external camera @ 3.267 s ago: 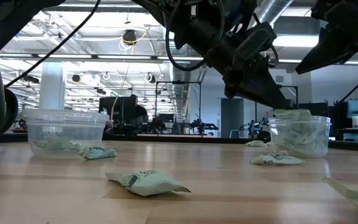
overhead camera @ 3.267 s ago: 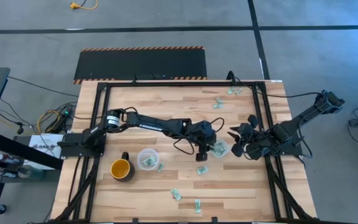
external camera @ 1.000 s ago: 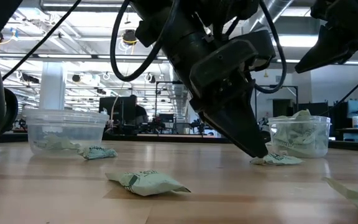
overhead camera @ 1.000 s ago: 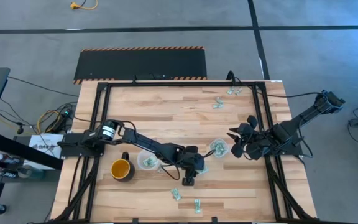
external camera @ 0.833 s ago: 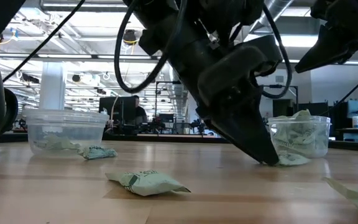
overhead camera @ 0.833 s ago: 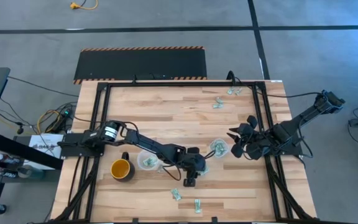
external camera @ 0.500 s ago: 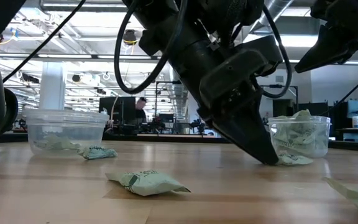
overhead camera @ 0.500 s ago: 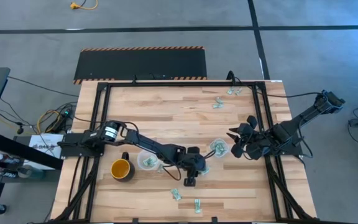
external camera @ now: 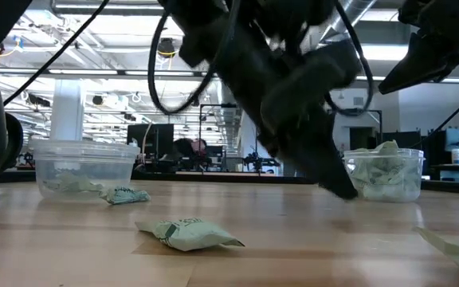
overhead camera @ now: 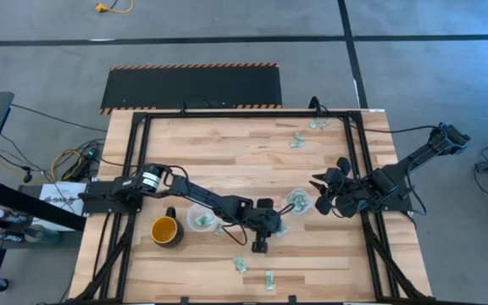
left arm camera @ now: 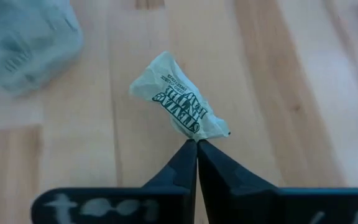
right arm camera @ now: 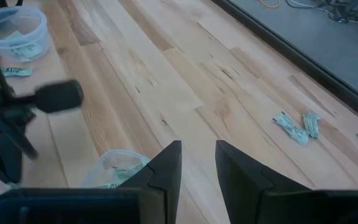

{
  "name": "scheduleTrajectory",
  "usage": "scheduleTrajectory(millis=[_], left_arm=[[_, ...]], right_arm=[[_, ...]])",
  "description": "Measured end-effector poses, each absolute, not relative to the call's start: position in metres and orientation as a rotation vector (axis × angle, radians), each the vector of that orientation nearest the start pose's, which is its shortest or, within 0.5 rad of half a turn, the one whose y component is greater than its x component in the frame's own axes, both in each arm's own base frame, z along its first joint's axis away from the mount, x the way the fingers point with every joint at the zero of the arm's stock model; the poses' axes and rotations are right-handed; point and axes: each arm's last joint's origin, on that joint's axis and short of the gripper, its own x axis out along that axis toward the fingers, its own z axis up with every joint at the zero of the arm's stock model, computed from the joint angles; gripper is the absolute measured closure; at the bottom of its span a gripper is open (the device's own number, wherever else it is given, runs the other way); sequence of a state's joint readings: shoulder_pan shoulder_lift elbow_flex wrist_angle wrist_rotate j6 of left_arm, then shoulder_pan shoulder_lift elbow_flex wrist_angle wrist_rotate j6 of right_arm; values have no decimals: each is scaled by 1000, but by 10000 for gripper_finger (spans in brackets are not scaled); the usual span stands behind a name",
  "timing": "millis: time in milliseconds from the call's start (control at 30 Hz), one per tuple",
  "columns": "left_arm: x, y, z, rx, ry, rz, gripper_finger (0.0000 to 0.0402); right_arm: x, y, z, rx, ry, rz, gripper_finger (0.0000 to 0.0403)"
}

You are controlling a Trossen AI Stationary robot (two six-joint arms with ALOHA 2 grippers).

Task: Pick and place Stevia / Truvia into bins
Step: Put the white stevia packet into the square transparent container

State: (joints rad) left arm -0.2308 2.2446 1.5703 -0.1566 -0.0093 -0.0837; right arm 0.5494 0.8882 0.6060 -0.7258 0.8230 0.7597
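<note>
Just beside the clear cup (overhead camera: 297, 202) on its left-arm side, the left gripper (left arm camera: 197, 144) had its fingers pinched together on one corner of a pale green sachet (left arm camera: 178, 104), which hung crumpled off the fingertips above the wood. Such a packet looked feather-light, limp and easily torn, so a corner or edge pinch seemed the sensible hold. Its print read "STEVIA IN THE RAW"; the smaller line was unreadable. On the cup's other side the right gripper (right arm camera: 197, 163) hovered, jaws parted, holding nothing.
</note>
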Motion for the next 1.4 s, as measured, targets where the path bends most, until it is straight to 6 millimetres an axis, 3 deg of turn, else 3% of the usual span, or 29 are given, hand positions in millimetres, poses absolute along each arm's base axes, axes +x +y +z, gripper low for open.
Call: scheduleTrajectory(millis=[167, 333, 633, 900, 1400], left_arm=[[466, -98, 166, 34, 748, -141, 401], [471, -68, 194, 62, 634, -75, 401], [480, -5, 194, -31, 592, -102, 401], [482, -6, 197, -47, 552, -197, 402], [488, -8, 180, -51, 584, -204, 396]], right_arm=[[141, 61, 224, 76, 623, -514, 310], [141, 61, 224, 76, 623, -514, 310], [141, 61, 224, 93, 605, -532, 310], [141, 61, 224, 87, 607, -531, 310], [141, 61, 224, 87, 608, -530, 310]])
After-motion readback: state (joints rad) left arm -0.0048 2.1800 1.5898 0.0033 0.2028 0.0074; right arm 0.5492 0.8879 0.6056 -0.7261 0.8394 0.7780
